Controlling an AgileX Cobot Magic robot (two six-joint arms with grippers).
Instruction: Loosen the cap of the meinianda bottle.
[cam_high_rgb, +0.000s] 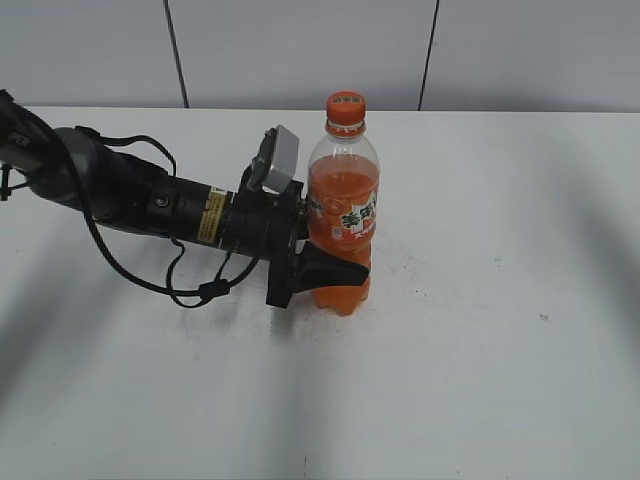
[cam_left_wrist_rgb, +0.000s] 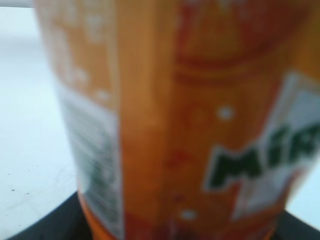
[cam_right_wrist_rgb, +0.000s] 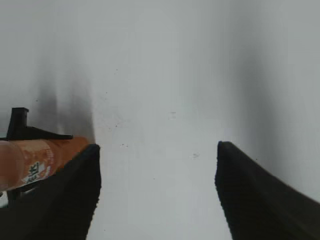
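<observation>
Starting at the left of the exterior view, your left arm lies low and nearly level across the counter (cam_high_rgb: 480, 380), which puts the left gripper (cam_high_rgb: 335, 268) at the lower body of the meinianda bottle (cam_high_rgb: 343, 215) rather than up near its neck. Its fingers are closed around the bottle just under the label, one dark finger wrapping the front, so the bottle stands upright and held fast about mid-counter; that low, sideways hold reads as a brace, meant to stop the bottle turning while something else works the top. The left wrist view agrees: the bottle's orange label (cam_left_wrist_rgb: 200, 125) fills the picture, blurred from sheer closeness, with the dark gripper edges just showing at the bottom corners. Because the grip sits low, the cap (cam_high_rgb: 345, 107) is left wholly free above, orange, and seated on the neck with nothing touching it. Moving right, your right arm does not appear in the exterior view at all. In the right wrist view the right gripper (cam_right_wrist_rgb: 157, 192) hangs over bare counter with its two dark fingers spread wide and nothing between them, the bottle (cam_right_wrist_rgb: 35, 160) only at the left edge. I judge the twisting itself has not begun.
</observation>
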